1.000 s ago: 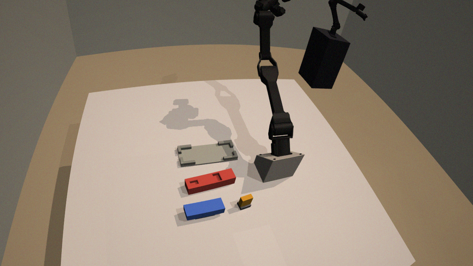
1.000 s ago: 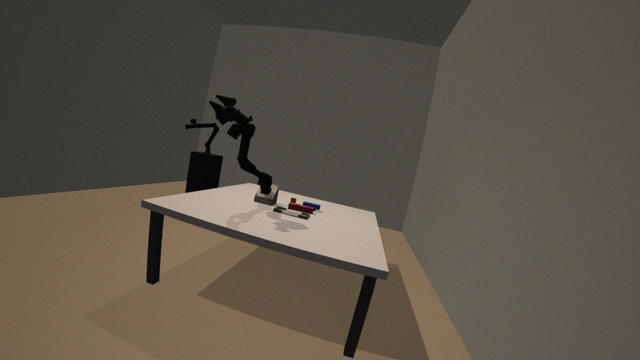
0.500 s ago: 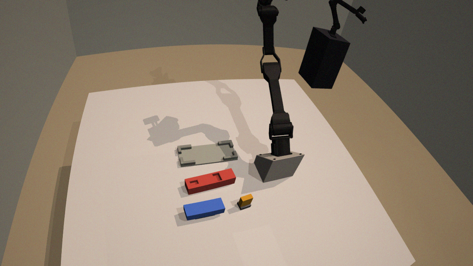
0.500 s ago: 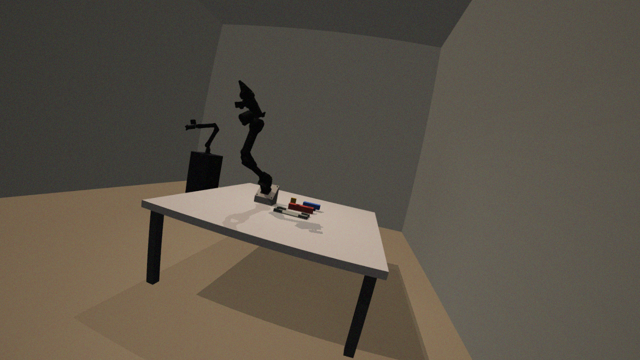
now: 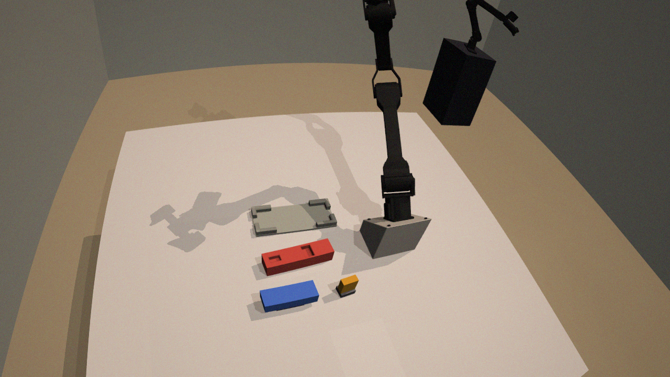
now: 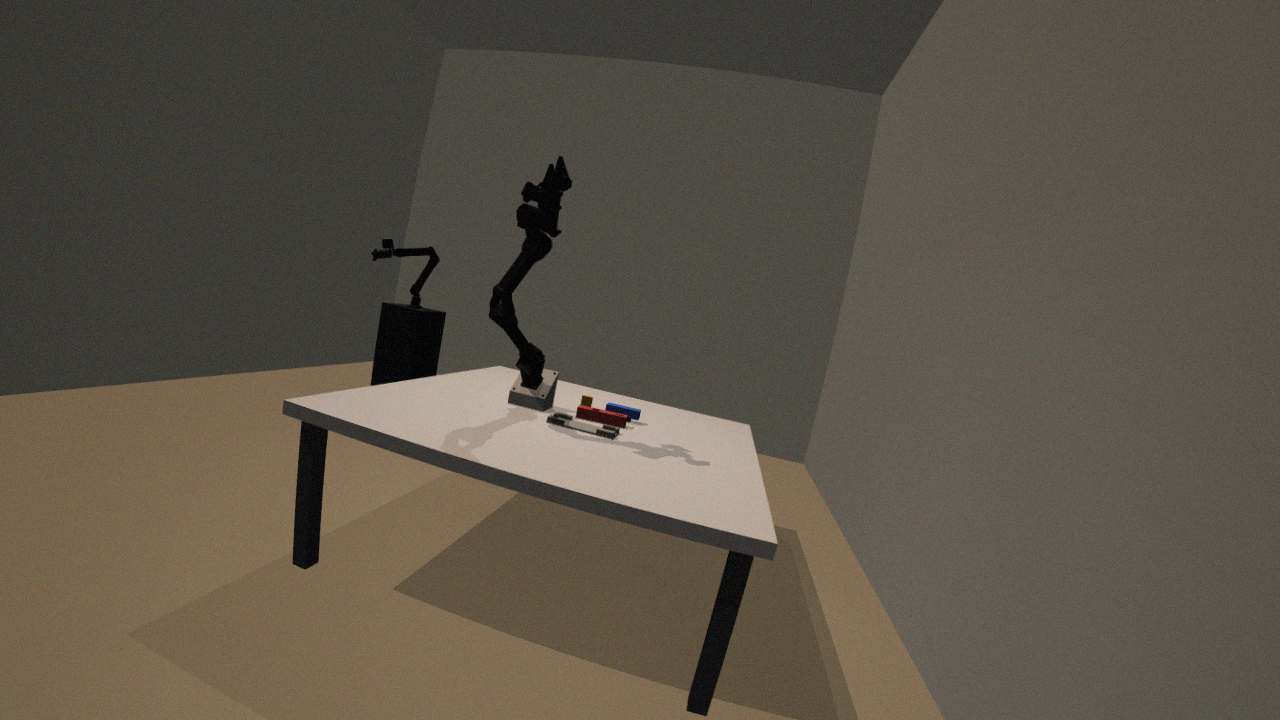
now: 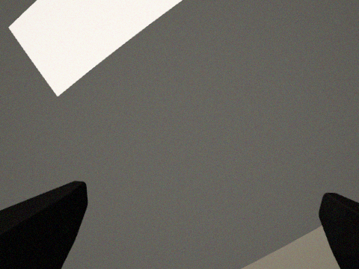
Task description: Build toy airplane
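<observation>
1. One pale bench [image 5: 164, 305] [image 6: 402, 402] carries the main arm and all the airplane parts.
2. A black pedestal [image 5: 459, 84] [image 6: 409, 344] stands beyond the bench, with a second dark arm [image 5: 475, 23] [image 6: 425, 273] on top.
3. The main arm [image 5: 393, 126] [image 6: 523, 264] rises high above the bench, well apart from the parts.
4. Its gray base [image 5: 395, 239] [image 6: 528, 400] sits near the cradle and the fuselage.
5. The claw [image 6: 555, 162] [image 7: 205, 199] points upward at the arm's top, fingers wide apart with nothing between them; in the wrist view they frame gray wall.
6. The gray-green cradle [image 5: 290, 219] [image 6: 581, 425] lies flat, its raised corners around a bare middle.
7. The red fuselage [image 5: 292, 257] [image 6: 601, 416] lies outside the cradle, between it and the wing, both sockets facing up and unfilled.
8. The blue wing [image 5: 289, 295] [image 6: 623, 411] lies on the bench beside the fuselage, not touching it.
9. The orange tail fin [image 5: 348, 284] [image 6: 586, 401] stands on its dark lower part near one end of the wing, apart from the fuselage.
</observation>
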{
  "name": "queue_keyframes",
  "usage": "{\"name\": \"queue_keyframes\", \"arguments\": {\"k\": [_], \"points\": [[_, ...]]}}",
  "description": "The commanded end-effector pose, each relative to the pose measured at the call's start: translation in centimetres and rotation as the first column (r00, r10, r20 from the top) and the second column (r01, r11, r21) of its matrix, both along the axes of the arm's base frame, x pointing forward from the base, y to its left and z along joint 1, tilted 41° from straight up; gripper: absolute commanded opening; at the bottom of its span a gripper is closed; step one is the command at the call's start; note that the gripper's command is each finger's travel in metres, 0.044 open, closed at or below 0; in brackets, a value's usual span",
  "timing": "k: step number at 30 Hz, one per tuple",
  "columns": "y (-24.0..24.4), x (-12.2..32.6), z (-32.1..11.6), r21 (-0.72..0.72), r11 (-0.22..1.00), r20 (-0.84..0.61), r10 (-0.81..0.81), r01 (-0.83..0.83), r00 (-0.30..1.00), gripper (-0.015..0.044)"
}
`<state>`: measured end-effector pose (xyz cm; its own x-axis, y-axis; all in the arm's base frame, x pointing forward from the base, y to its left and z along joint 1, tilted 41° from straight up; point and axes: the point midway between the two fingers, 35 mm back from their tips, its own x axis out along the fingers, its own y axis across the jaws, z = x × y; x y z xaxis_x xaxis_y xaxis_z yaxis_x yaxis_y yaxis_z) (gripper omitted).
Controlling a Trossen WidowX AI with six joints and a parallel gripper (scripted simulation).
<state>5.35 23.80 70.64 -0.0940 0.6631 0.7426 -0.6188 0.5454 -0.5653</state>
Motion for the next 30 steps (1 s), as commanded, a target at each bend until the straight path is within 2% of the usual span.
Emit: {"name": "queue_keyframes", "arguments": {"k": [1,10,18,24,30], "points": [[4.7,4.8,-3.8,-0.15,0.988,-0.174,-0.054,0.027,0.983,0.044],[10.8,13.7,-13.5,-0.421,0.906,-0.46,-0.258,0.047,0.85,0.044],[12.9,20.7,-24.4,-0.625,0.781,-0.613,-0.5,0.012,0.611,0.044],[12.1,25.1,-33.4,-0.739,0.673,-0.641,-0.682,-0.04,0.352,0.044],[9.3,27.9,-42.6,-0.829,0.543,-0.557,-0.825,-0.136,0.1,0.044]]}}
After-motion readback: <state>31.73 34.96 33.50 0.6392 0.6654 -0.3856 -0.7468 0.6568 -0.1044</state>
